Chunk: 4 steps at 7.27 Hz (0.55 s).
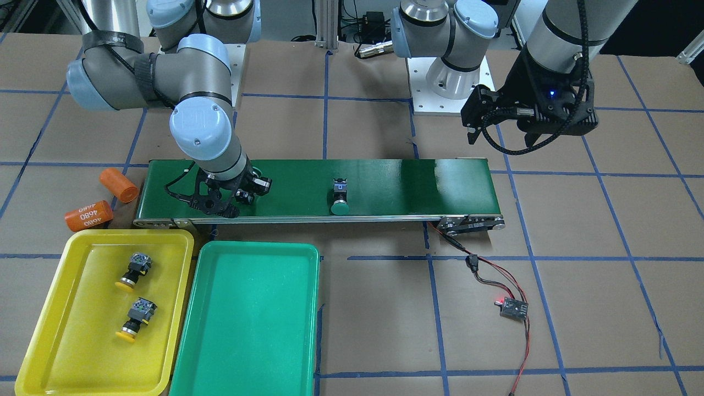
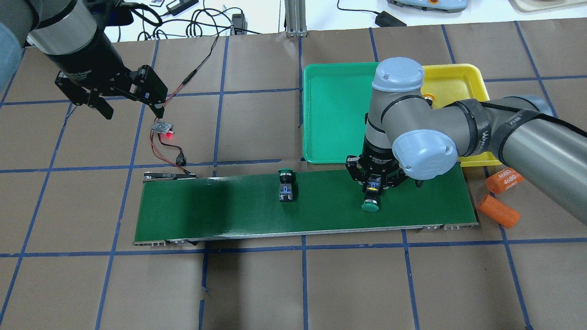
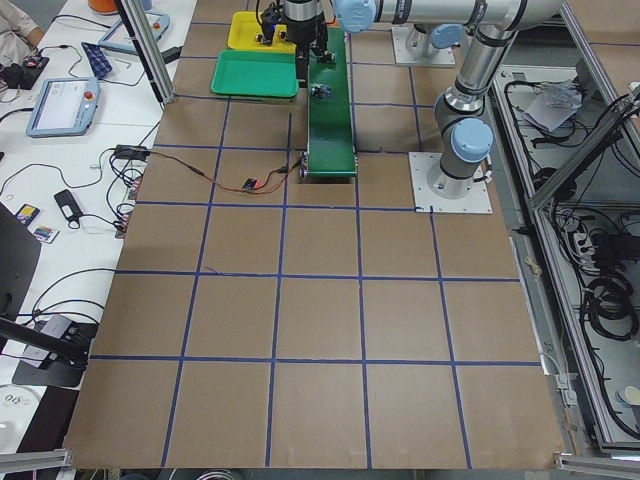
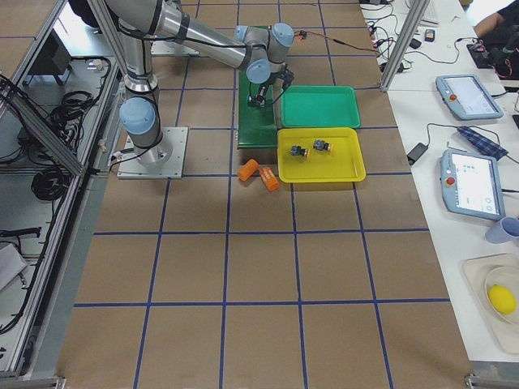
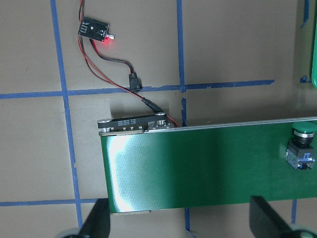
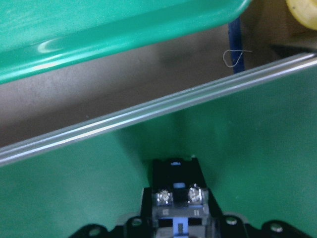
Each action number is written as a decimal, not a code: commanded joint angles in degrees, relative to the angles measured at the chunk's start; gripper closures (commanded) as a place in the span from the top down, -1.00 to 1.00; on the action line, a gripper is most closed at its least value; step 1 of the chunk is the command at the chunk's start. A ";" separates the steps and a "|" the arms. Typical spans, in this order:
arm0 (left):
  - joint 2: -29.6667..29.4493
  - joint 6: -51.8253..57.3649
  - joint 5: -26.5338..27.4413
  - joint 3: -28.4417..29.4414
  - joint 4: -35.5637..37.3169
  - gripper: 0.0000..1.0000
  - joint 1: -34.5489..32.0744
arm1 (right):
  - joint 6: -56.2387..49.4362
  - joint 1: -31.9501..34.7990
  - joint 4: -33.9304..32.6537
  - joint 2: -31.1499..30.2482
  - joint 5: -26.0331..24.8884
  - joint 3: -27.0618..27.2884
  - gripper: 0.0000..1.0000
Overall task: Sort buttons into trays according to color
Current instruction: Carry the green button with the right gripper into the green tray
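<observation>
Four buttons: two green on the belt [image 2: 220,211], two yellow in the yellow tray [image 1: 82,330].
Right gripper [image 2: 371,189]: down low on the belt, its fingers pressed in on the black body of a green button [image 2: 370,206]. From where I stand I cannot tell whether the button rests on the belt or sits just off it.
Green button: on its side in that grip, with the cap sticking out past the fingers toward the robot's base.
Other green button [image 2: 286,189]: loose on the belt, well apart from the right gripper on the side toward the left arm. It lies on its side with the cap turned away from the robot.
Green tray [image 2: 335,114]: just beyond the right gripper, across the belt's far edge.
Yellow tray: just beside the green tray, on the right gripper's outer side.
Yellow buttons [image 1: 136,268]: both on their sides in the yellow tray, apart from each other.
Left gripper [image 2: 133,112]: held up over the table past the belt's other end, its fingers spread wide, well apart from both green buttons.
Board [image 2: 163,128]: small, with a red light and wires, on the table far below the left gripper's fingertips.
Orange cylinders [image 2: 497,211]: two on the table off the belt's end, on the right gripper's outer side.
</observation>
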 commanded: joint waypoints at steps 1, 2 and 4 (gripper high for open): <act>0.09 -0.01 -0.01 0.11 -0.09 1.00 0.01 | 0.02 -0.19 -0.57 -2.12 -2.50 -5.27 -1.00; 0.09 -0.01 -0.01 0.02 -0.09 1.00 0.01 | -0.15 -0.18 -1.27 -1.79 -2.24 -9.32 -1.00; 0.00 -0.01 -0.01 0.11 -0.09 1.00 0.09 | -0.24 -0.27 -8.44 3.11 -2.23 -12.77 -1.00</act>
